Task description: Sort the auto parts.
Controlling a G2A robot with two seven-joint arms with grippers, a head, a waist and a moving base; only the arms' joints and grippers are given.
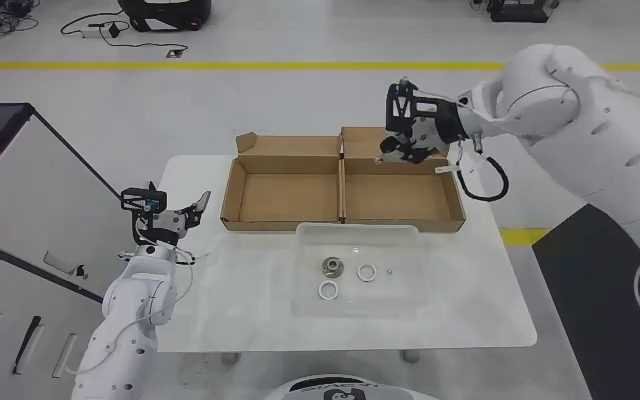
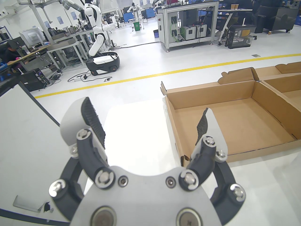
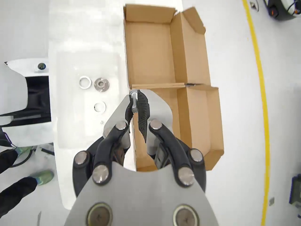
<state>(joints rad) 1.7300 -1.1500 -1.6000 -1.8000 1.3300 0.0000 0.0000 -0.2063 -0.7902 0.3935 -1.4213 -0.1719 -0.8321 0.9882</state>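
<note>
Auto parts wait in a clear tray [image 1: 392, 296] at the centre of the white counter [image 1: 475, 300]. Behind the tray, toward the top of the top view, the left box [image 1: 285, 198] and the right box [image 1: 400, 198] stand side by side with walls touching, both bare inside, probably one per part type.

The right gripper [image 3: 137, 109] hangs above the boxes, near where they meet. Its fingers are closed on a threaded bolt [image 3: 133, 99], head outward, and the height is still too great for a drop into a box.

The left gripper [image 2: 148, 109] sits at the counter's left edge with fingers spread wide and holding nothing, well apart from the tray.

In the tray lie a flanged hub [image 1: 331, 266], a ring [image 1: 328, 290] just below it and a second ring [image 1: 367, 271] to its right.
</note>
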